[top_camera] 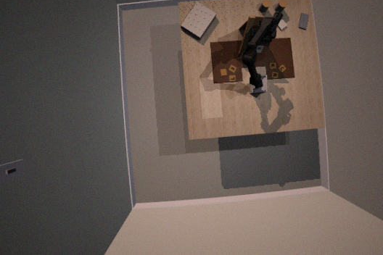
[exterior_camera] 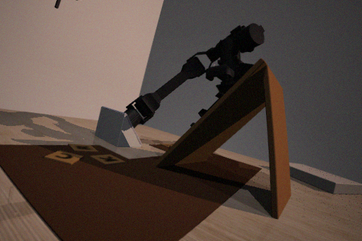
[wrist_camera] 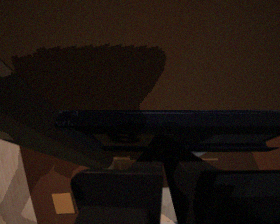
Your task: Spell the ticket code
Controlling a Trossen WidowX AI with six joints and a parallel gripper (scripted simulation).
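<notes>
My gripper [wrist_camera: 168, 143] is shut, with nothing seen between its fingers. Its dark tips are over the lower side of the dark blue rail [wrist_camera: 191, 117], at the sloping wooden board [top_camera: 244, 37] [exterior_camera: 279, 141]. The shadowed rail seems to hold a tile [wrist_camera: 122, 136], left of the fingertips; its letter is unreadable. A plain tile [top_camera: 223, 72] [wrist_camera: 63, 203] and two others [top_camera: 232, 68] [top_camera: 232, 78] lie left on the brown mat [top_camera: 283, 46] [exterior_camera: 103, 203]. Three tiles [top_camera: 273, 65] [top_camera: 282, 68] [top_camera: 275, 74] lie right. No ticket code is readable; the board's face is hidden in the exterior view.
The arm reaches down to the grey wedge-shaped block [top_camera: 263, 88] [exterior_camera: 110, 125] on the wooden counter [top_camera: 239, 116]. A pale perforated box [top_camera: 199, 19] lies at the back left. Two orange-topped cylinders [top_camera: 265, 3] [top_camera: 281, 3] and a grey block [top_camera: 304, 21] stand at the back right.
</notes>
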